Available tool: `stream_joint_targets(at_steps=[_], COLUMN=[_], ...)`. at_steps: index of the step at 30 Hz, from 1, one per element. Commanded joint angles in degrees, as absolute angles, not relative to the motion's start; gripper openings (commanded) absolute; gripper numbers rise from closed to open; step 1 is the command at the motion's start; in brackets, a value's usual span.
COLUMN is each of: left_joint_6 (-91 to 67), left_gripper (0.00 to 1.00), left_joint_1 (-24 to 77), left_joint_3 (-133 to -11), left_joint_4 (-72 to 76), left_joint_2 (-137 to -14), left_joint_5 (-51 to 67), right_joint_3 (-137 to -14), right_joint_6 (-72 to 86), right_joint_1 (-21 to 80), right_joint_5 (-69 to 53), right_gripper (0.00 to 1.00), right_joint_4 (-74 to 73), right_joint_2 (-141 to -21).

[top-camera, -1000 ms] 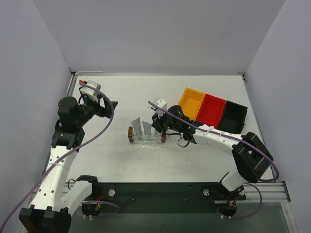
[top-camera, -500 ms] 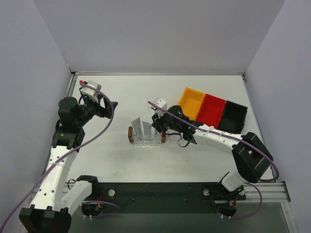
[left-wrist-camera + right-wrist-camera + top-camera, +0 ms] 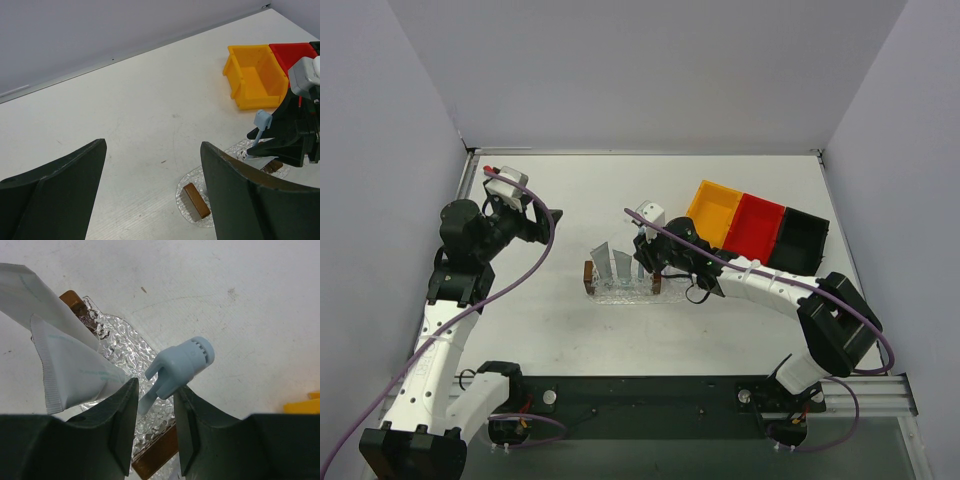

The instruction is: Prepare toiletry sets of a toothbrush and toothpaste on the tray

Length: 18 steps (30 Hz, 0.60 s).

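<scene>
Right fingers (image 3: 122,410) part open at toothbrush (image 3: 184,362) stem, head up, over tray (image 3: 112,332), beside toothpaste (image 3: 75,372). Left fingers (image 3: 65,185) apart, empty, above worktop (image 3: 150,100).

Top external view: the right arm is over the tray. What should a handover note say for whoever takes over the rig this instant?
Left pincer: open, empty, raised well away from the tray.
Right pincer: part open at the toothbrush, head-up over one end of the tray.
Toothpaste and a second tube stand on the tray.
Done: tubes placed.
Left: lay the toothbrush on the tray. No second brush is in view.
</scene>
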<state>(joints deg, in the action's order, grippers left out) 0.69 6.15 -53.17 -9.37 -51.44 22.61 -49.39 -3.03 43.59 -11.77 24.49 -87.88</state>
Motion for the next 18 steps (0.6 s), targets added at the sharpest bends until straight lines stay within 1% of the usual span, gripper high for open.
stream_joint_targets(at_steps=[1, 18], left_joint_6=[0.9, 0.9], left_gripper=[0.87, 0.87], left_joint_1=[5.7, 5.8], left_joint_3=[-53.2, -52.9], left_joint_4=[-6.5, -6.5], left_joint_2=[-50.9, -50.8], left_joint_5=[23.5, 23.5], right_joint_3=[-51.2, -51.6], right_joint_6=[-3.0, -2.4], right_joint_1=[43.8, 43.8], right_joint_5=[-10.8, -12.0], right_gripper=[0.3, 0.3], right_joint_4=[24.9, 23.7], right_joint_2=[-86.5, -84.6])
